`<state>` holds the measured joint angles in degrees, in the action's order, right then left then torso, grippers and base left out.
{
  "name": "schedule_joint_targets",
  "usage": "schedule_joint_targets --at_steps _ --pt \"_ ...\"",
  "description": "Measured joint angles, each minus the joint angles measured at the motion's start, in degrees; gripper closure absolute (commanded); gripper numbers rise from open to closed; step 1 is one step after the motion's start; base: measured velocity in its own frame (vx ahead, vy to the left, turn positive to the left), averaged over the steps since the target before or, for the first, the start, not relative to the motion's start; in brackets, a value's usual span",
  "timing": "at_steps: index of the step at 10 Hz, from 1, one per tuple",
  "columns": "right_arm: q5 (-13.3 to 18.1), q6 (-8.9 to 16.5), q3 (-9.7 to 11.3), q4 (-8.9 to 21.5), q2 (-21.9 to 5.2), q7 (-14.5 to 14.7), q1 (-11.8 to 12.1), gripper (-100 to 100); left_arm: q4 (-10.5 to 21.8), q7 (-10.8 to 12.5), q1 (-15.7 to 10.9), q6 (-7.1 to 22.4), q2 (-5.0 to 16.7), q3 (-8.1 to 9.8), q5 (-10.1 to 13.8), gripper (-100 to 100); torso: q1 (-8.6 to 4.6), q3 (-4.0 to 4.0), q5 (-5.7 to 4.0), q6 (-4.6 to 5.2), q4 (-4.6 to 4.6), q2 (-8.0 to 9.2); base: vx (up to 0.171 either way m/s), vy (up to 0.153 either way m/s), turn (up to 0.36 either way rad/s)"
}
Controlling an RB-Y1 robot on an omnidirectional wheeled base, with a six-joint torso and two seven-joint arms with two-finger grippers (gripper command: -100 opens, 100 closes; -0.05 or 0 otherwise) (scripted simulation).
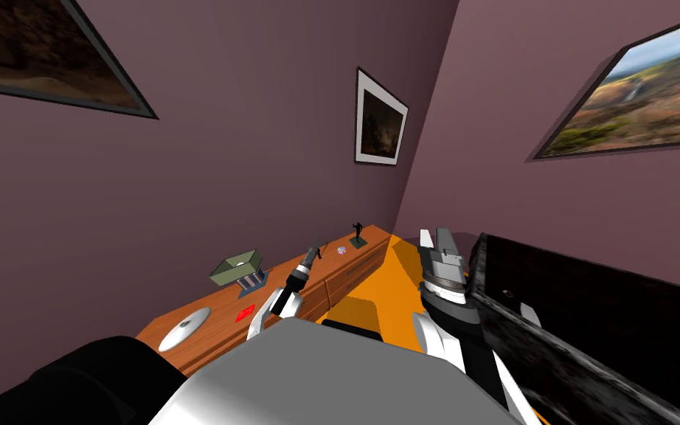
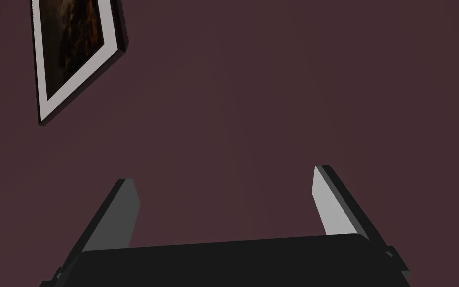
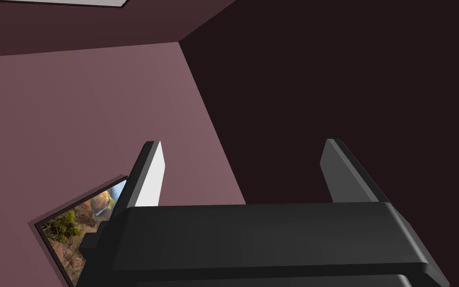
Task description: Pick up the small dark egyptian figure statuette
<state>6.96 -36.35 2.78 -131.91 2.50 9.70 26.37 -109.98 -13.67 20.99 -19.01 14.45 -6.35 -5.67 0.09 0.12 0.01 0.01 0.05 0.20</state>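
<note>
The little statuette [image 1: 358, 232] was a thin, dark figure standing upright on a small flat base, way too tiny to make out any detail tbh. It sat right at the far end of the long wooden sideboard [image 1: 217, 308], on top, with a small pale disc [image 1: 341, 250] just beside it.
</note>
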Motion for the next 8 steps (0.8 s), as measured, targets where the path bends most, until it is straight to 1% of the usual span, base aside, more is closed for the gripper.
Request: schedule_joint_targets --at_steps 1,2,3,4,5,6,7,8 --pt "0.0 0.0 0.0 0.0 0.0 0.0 0.0 0 1.1 -0.2 -0.3 0.9 0.4 -0.27 -0.3 -100 -0.02 -0.02 0.00 -0.03 -0.01 -0.05 -0.030 -0.006 -0.091" --pt "0.0 0.0 0.0 0.0 0.0 0.0 0.0 0 3.4 -0.4 -1.6 1.6 1.2 -0.50 -0.7 -100 -0.06 -0.05 -0.01 -0.01 -0.02 -0.10 -0.032 -0.010 -0.192" --pt "0.0 0.0 0.0 0.0 0.0 0.0 0.0 0 5.3 -0.7 -2.6 2.6 2.4 -0.84 -1.1 -100 -0.07 -0.06 -0.01 0.00 -0.02 -0.10 -0.025 -0.002 -0.075" --pt "0.0 0.0 0.0 0.0 0.0 0.0 0.0 0 6.5 -0.7 -2.9 3.5 3.1 -1.00 -1.3 -100 -0.05 -0.06 -0.01 -0.03 -0.02 -0.12 -0.021 -0.004 -0.118" --pt "0.0 0.0 0.0 0.0 0.0 0.0 0.0 0 8.6 -1.0 -3.5 3.8 3.7 -1.32 -1.7 -100 -0.05 -0.08 -0.01 -0.01 -0.03 -0.14 -0.016 0.000 -0.072" --pt "0.0 0.0 0.0 0.0 0.0 0.0 0.0 0 9.9 -0.9 -3.5 3.9 4.6 -1.31 -1.8 -100 -0.03 -0.08 -0.01 -0.04 -0.03 -0.15 -0.014 -0.002 -0.148" --pt "0.0 0.0 0.0 0.0 0.0 0.0 0.0 0 10.8 -0.9 -4.0 4.9 5.5 -1.59 -2.0 -100 -0.04 -0.09 -0.01 -0.01 -0.03 -0.16 -0.010 0.001 -0.065" --pt "0.0 0.0 0.0 0.0 0.0 0.0 0.0 0 12.5 -1.0 -4.6 5.4 5.8 -1.76 -2.3 -100 -0.03 -0.10 -0.01 -0.04 -0.04 -0.18 -0.009 -0.004 -0.131"
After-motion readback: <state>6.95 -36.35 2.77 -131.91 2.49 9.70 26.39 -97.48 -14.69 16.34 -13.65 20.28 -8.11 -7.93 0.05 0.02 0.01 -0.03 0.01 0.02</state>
